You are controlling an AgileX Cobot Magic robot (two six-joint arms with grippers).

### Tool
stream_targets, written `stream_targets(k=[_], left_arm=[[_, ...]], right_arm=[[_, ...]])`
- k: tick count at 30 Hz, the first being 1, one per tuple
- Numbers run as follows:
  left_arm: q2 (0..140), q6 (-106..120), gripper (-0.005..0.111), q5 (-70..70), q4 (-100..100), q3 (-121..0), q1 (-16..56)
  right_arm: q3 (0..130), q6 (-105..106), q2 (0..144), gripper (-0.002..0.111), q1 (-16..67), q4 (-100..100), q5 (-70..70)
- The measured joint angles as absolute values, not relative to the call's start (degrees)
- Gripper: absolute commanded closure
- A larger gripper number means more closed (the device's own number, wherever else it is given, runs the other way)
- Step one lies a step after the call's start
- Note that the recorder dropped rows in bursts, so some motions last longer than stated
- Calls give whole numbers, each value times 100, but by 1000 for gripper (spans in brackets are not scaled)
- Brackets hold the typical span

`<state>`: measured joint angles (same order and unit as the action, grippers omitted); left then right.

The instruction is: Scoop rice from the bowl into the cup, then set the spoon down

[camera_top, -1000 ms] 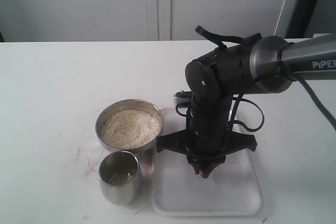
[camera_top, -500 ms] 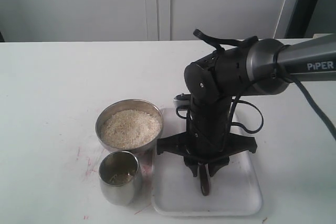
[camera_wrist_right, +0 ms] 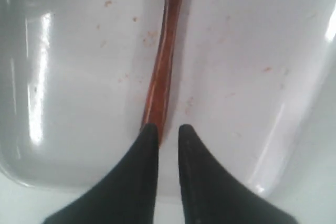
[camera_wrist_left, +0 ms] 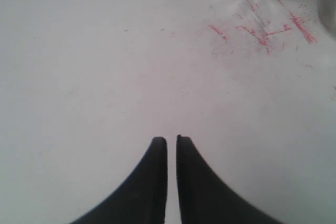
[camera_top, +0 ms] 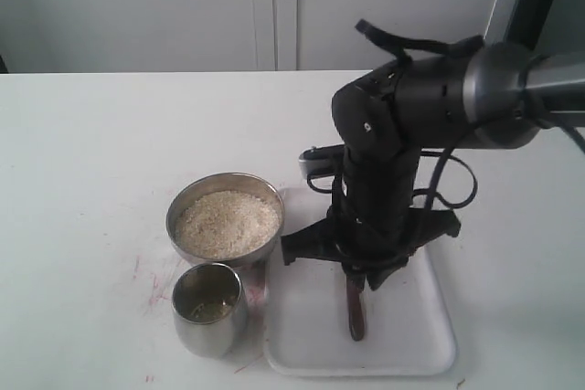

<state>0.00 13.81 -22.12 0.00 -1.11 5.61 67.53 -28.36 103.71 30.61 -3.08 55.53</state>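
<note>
Now | spoon (camera_top: 355, 317): dark reddish-brown, flat in tray (camera_top: 411, 335) | right tool (camera_wrist_right: 168, 129) slightly parted, empty | left tool (camera_wrist_left: 171, 139) slightly parted

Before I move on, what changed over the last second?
The right fingers lifted up and away, leaving the spoon lying in the tray, apparently released. The bowl, rice and cup stayed put.
</note>
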Motion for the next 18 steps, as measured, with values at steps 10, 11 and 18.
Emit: stream_targets(k=[10,11,18], left_arm=[[0,1381,92,-2212,0,-111,561],[0,1381,92,-2212,0,-111,561],[0,1381,92,-2212,0,-111,561]], right_arm=[[6398,-2179,8292,100,3277,-877,6696],[6259,-2156,7956,100,3368,-867,6725],[5367,-2210,5798,101,3916,-362,6825]])
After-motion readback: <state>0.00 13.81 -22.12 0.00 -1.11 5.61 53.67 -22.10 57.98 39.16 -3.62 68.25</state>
